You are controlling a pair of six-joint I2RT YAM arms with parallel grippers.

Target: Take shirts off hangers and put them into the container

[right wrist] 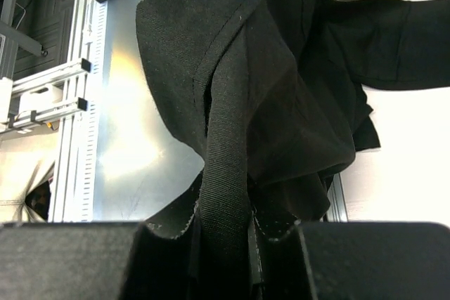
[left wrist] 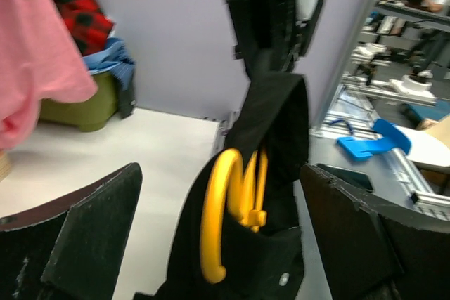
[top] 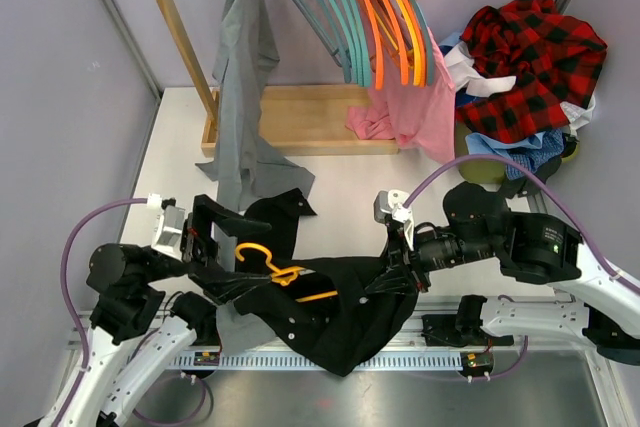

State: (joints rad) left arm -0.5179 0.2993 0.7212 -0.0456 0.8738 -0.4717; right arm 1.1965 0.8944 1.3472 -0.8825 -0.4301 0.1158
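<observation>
Seen from above, the black shirt (top: 335,322), a soft matte weave with small pale buttons, hangs crumpled above the white table (top: 175,157) between the two arms, its lower part out over the near edge. A slim curved yellow hanger (top: 272,269) sits in its collar end, hook pointing at the left gripper (top: 232,247), whose jaws stand wide apart. The right gripper (top: 392,272) pinches the shirt's right side. Behind, a limp grey shirt (top: 240,97) hangs from the wooden rack (top: 172,17) and trails onto the table, beside a bunch of teal and orange hangers (top: 365,17) and a pink garment (top: 412,112). At far right the yellow-green container (top: 488,169) is heaped with the red-and-black plaid flannel (top: 535,47) over blue cloth (top: 520,147). The left wrist view shows the hanger's smooth, glossy hook in the gap between the two rough black fingers (left wrist: 91,244), touching neither, wrapped by black fabric that rises to the right gripper. In the right wrist view a folded, finely ribbed band of the black shirt runs down into the jaws, which are clamped on it between the dark pads (right wrist: 70,261).
</observation>
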